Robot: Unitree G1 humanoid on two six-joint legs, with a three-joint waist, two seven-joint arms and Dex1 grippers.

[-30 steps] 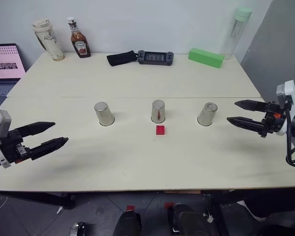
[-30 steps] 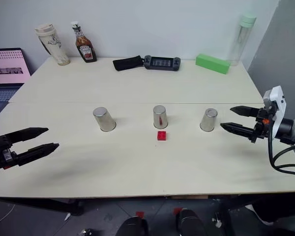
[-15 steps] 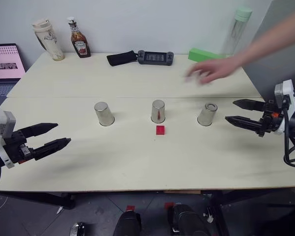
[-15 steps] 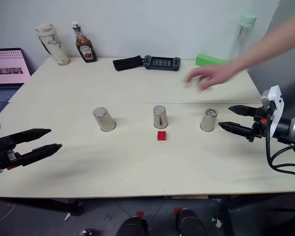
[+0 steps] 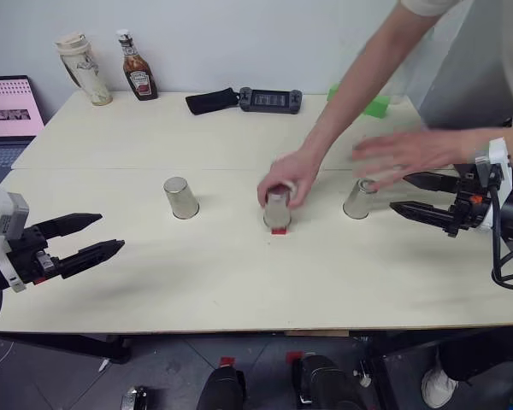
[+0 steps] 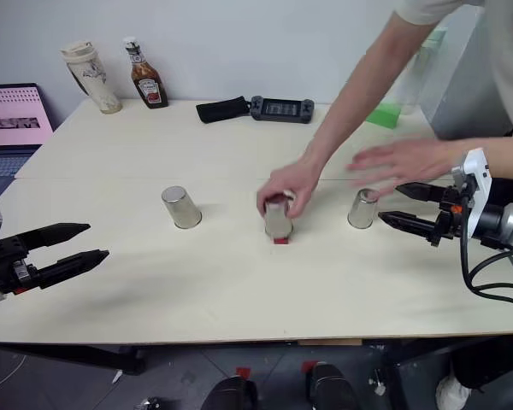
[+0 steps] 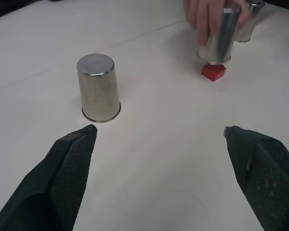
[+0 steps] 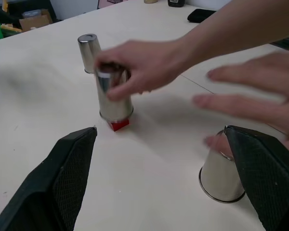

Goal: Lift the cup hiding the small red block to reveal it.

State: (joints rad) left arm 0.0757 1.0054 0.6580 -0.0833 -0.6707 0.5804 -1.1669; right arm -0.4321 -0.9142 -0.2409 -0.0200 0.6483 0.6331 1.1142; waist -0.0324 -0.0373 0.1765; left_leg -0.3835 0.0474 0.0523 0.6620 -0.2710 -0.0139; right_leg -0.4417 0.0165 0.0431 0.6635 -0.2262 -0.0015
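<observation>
Being lowered by person's hand (image 5: 291,181): middle cup (image 7: 220,42), tilted over red block (image 7: 213,71), hiding it for shuffle. Other hand (image 6: 402,160) is reaching over right cup (image 8: 221,174). Left gripper (image 5: 79,245) and right gripper (image 5: 421,195) are being held back, jaws spread, empty, waiting.

Lab or office test setup: pale table (image 5: 154,282) against a plain white wall, laptop (image 5: 7,115) at the left edge, ketchup bottle (image 5: 137,67) and tumbler (image 5: 84,68) at upper left, handheld console (image 5: 270,100) at top centre, green box (image 5: 374,106) upper right. Three steel cups in a row mid-frame; cables on the dark floor at the bottom.
</observation>
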